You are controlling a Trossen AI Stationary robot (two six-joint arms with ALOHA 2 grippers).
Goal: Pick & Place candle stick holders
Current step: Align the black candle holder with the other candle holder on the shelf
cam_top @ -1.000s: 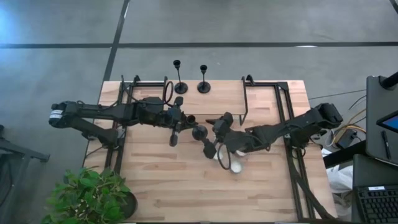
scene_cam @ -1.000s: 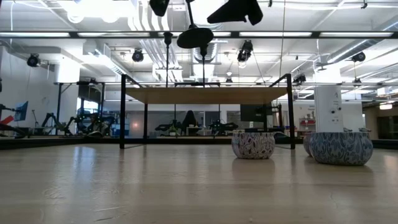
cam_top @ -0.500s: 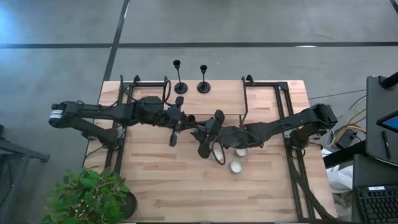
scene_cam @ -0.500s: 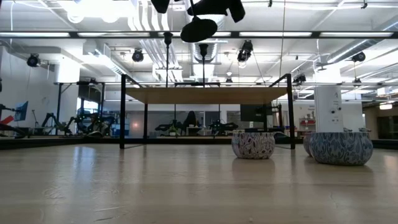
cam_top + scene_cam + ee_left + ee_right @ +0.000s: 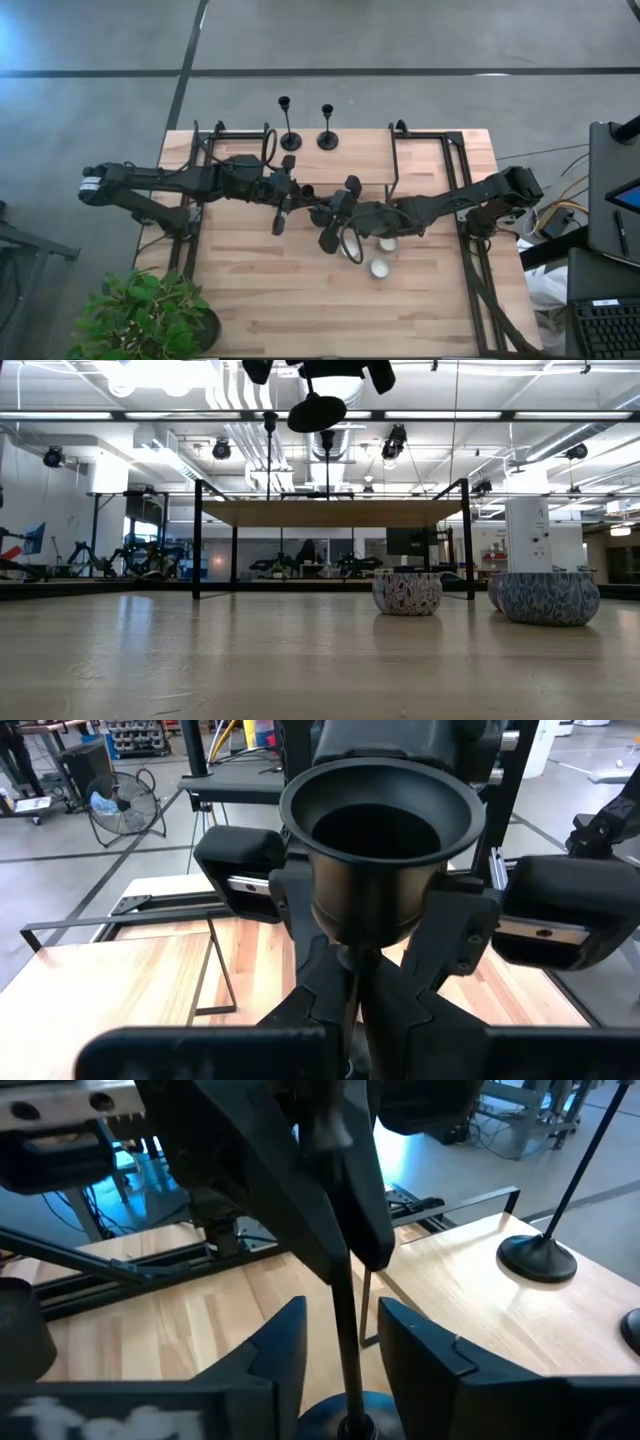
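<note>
Above the middle of the counter (image 5: 260, 290), the left gripper (image 5: 300, 192) and right gripper (image 5: 335, 205) meet over one candle stick holder (image 5: 327, 228), lifted clear of the wood. Its domed base points toward the right arm and its stem (image 5: 343, 1330) runs between the right jaws, which sit close on either side without clearly pinching it. The left jaws clench the stem (image 5: 352, 1005) just below the cup (image 5: 378, 840). Two more candle stick holders (image 5: 290, 128) (image 5: 327, 126) stand upright at the counter's far edge. Three patterned bowls (image 5: 380, 267) (image 5: 388, 244) rest just beside the right arm.
</note>
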